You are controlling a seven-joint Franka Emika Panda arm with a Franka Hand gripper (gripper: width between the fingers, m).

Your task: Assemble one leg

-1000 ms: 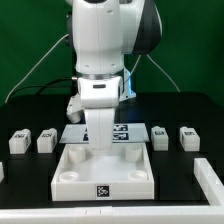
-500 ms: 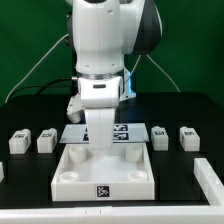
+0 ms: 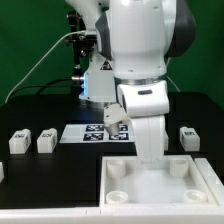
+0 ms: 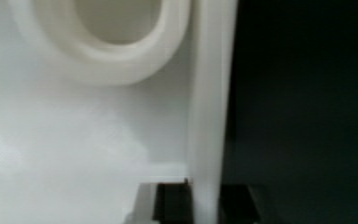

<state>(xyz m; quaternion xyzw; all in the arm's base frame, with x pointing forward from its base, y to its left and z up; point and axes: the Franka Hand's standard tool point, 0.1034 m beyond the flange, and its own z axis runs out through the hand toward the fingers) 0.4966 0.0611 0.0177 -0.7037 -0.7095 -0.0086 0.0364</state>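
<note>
Just behind the white front rail in the exterior view lies the white tray (image 3: 150, 197), a smooth, matt plastic square with a low raised rim and shallow round sockets (image 3: 117, 197) at its corners; it sits toward the exterior view's right on the black table (image 3: 50, 185). The gripper (image 3: 150, 157) comes straight down at the tray's far wall. In the wrist view the gripper (image 4: 204, 203) shows two dark fingers (image 4: 163, 205) flanking the thin upright wall of the tray (image 4: 87, 140), apparently clenched on it, though the picture is blurred. One ring-shaped socket (image 4: 114, 40) curves beside that wall.

Farther back, a leg (image 3: 187, 135), a small blocky white post with a black-and-white tag on its face, rests on the table at the exterior view's right, untouched. A second leg (image 3: 46, 140) and a third leg (image 3: 18, 141) stand side by side at the exterior view's left, well apart from the tray. Between them lies the flat marker board (image 3: 88, 133). The bulky, glossy white arm (image 3: 140, 50) rises above, with thin grey cables (image 3: 40, 65) behind.
</note>
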